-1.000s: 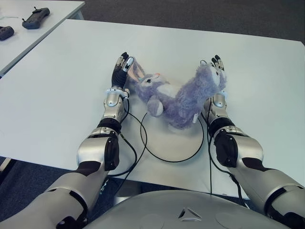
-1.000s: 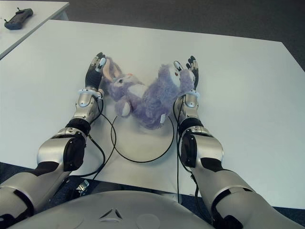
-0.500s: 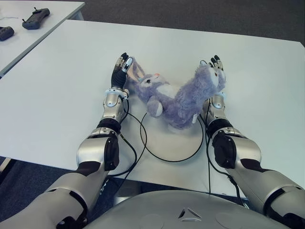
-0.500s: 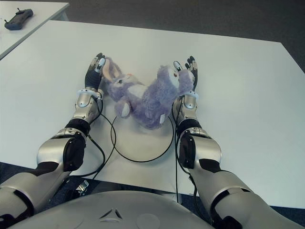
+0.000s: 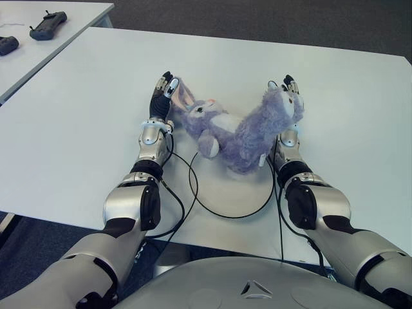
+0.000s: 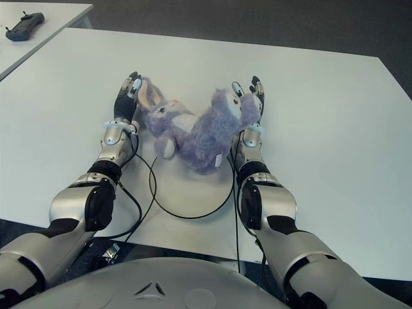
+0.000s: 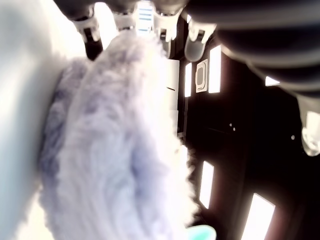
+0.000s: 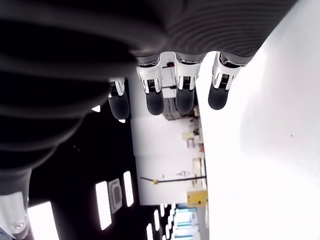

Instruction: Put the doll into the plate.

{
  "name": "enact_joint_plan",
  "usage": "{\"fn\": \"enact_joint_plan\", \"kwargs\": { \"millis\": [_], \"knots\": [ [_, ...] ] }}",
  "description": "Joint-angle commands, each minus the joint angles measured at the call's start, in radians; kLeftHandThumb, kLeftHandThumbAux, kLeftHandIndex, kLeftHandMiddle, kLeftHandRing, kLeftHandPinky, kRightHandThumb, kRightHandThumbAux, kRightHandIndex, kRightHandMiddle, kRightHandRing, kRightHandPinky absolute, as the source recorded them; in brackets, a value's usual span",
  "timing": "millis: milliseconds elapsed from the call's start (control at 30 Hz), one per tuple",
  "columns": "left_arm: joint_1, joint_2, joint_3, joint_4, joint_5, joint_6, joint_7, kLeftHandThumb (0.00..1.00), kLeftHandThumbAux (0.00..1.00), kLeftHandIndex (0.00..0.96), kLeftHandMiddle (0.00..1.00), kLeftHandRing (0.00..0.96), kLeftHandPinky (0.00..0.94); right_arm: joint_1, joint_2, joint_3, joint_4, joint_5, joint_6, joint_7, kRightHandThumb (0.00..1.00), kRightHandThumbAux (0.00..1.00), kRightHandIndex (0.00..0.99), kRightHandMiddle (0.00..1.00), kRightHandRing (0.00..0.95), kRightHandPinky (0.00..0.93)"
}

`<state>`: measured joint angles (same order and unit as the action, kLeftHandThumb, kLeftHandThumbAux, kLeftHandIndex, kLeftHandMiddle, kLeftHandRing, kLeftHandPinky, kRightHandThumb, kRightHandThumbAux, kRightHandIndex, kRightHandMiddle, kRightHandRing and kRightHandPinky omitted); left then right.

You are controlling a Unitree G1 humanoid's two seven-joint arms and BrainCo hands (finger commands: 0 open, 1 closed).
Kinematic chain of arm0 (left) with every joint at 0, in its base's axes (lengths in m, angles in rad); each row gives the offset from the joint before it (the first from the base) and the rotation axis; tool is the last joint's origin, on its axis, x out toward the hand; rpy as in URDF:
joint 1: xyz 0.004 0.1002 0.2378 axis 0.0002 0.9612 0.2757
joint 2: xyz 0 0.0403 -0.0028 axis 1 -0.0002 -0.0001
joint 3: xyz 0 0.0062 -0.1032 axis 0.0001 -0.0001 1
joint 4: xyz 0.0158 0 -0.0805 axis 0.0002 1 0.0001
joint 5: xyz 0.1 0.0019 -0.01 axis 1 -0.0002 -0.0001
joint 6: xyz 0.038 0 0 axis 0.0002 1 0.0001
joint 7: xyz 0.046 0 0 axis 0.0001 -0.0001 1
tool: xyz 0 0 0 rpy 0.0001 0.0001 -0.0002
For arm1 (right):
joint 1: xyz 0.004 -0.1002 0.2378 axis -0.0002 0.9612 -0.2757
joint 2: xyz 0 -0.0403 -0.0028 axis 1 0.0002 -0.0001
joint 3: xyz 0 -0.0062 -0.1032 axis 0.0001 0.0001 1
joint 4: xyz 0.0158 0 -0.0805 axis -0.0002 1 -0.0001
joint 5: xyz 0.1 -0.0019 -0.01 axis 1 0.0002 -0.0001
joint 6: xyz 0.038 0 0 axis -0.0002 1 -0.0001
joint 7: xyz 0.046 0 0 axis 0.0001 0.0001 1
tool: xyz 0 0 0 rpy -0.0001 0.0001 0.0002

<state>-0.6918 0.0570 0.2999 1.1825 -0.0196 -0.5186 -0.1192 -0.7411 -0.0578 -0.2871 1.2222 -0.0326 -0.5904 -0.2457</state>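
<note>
- Pressing inward, the right hand [image 5: 288,96] has crept closer to the doll [image 5: 235,129] over the last second, fingers straight and spread against its 3 o'clock end.
- Left hand [image 5: 162,95] stays flat-fingered at its ears, 9 o'clock.
- Doll sags over the plate [image 5: 239,207]'s 12 o'clock rim, squeezed rather than gripped; lowering seems close.

A wide white table [image 5: 84,109] fills most of the scene. A second white table [image 5: 61,22] stands beyond it on the robot's far left, across a narrow gap. Two dark handheld controllers lie on it, one [image 5: 48,24] with short antennas, the other [image 5: 8,44] at the frame's edge. Dark grey carpet [image 5: 257,19] lies beyond.
</note>
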Motion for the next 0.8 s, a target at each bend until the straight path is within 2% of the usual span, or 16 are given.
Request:
{"fn": "enact_joint_plan", "kwargs": {
  "millis": [33,300,600,800],
  "knots": [
    [0.269,-0.038,0.016,0.153,-0.021,0.097,-0.021,0.0,0.407,0.0,0.0,0.0,0.0,0.315,0.103,0.014,0.126,-0.022,-0.008,-0.069,0.0,0.561,0.103,0.085,0.059,0.039],
    [0.268,-0.021,-0.026,0.156,0.022,0.111,0.002,0.0,0.429,0.0,0.0,0.0,0.0,0.321,0.101,0.027,0.126,-0.046,-0.005,-0.113,0.0,0.579,0.106,0.091,0.063,0.028],
    [0.268,-0.015,-0.04,0.157,0.03,0.114,-0.001,0.0,0.437,0.0,0.001,0.0,0.0,0.324,0.104,0.038,0.126,-0.053,0.013,-0.15,0.0,0.605,0.103,0.089,0.056,0.025],
    [0.265,-0.013,-0.047,0.158,0.03,0.123,0.001,0.0,0.442,0.0,0.0,0.0,0.0,0.323,0.113,0.015,0.126,-0.027,0.008,-0.158,0.0,0.638,0.113,0.102,0.067,0.038]
  ]
}}
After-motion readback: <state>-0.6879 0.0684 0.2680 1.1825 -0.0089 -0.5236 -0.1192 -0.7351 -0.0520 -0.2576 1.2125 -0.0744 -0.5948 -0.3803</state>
